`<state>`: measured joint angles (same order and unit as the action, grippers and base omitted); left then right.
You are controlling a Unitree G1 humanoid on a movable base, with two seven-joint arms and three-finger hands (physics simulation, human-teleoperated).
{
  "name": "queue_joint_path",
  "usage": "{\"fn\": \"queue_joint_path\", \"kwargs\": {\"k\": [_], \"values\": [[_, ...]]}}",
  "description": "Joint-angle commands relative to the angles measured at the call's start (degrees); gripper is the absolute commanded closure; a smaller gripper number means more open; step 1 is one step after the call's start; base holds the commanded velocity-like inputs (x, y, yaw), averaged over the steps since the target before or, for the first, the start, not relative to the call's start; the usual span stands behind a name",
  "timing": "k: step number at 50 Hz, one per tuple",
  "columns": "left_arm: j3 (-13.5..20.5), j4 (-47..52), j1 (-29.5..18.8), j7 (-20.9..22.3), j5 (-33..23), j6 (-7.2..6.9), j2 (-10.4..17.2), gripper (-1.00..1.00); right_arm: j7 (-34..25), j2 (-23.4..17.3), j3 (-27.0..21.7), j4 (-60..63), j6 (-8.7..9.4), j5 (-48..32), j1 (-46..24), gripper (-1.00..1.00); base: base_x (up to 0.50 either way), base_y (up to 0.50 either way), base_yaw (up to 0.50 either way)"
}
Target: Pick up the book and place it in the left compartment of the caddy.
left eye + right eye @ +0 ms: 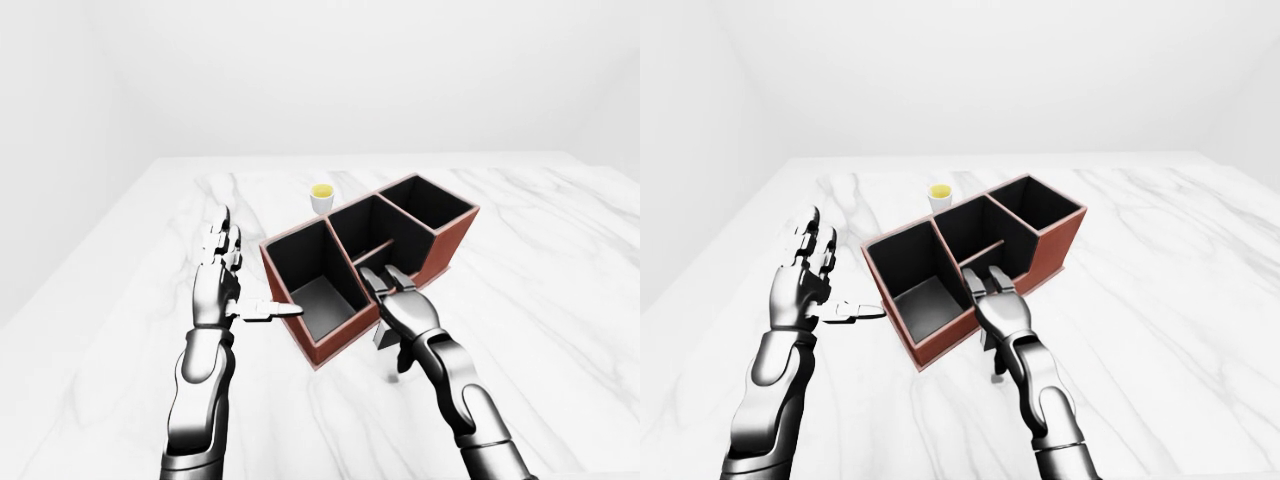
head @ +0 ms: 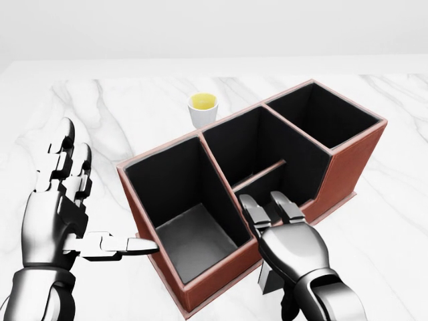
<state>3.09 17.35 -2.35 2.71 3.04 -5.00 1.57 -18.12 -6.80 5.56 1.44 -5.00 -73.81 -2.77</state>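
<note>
The red-brown caddy [image 2: 349, 166] with black compartments lies slantwise in the middle of the head view. Its left compartment [image 2: 191, 238] holds nothing. The book [image 2: 267, 279], a small grey-white block, lies on the table against the caddy's lower wall, mostly hidden under my right hand [image 2: 275, 226]. That hand hovers over it with fingers stretched toward the caddy wall, open; its thumb is partly in sight. My left hand [image 2: 100, 200] stands open left of the caddy, fingers up, thumb pointing at the caddy's left corner.
A white cup [image 2: 203, 109] with yellow liquid stands just above the caddy's upper edge. The white marble table [image 1: 560, 290] stretches wide on all sides, and its left edge shows in the left-eye view.
</note>
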Motion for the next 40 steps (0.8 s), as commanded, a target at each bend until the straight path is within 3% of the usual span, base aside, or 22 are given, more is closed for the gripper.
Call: {"fn": "queue_joint_path", "kwargs": {"k": [1, 40], "values": [[0.1, -0.1, -0.1, 0.0, 0.1, 0.00, 0.0, -1.00, -1.3, -0.4, 0.7, 0.8, 0.00, -3.1, -0.2, -1.00, 0.00, 0.00, 0.00], [-0.1, 0.9, 0.3, 0.1, -0.1, 0.00, 0.0, -1.00, -3.1, -1.2, -0.9, 4.0, 0.00, -5.7, 6.5, -1.00, 0.00, 0.00, 0.00]]}}
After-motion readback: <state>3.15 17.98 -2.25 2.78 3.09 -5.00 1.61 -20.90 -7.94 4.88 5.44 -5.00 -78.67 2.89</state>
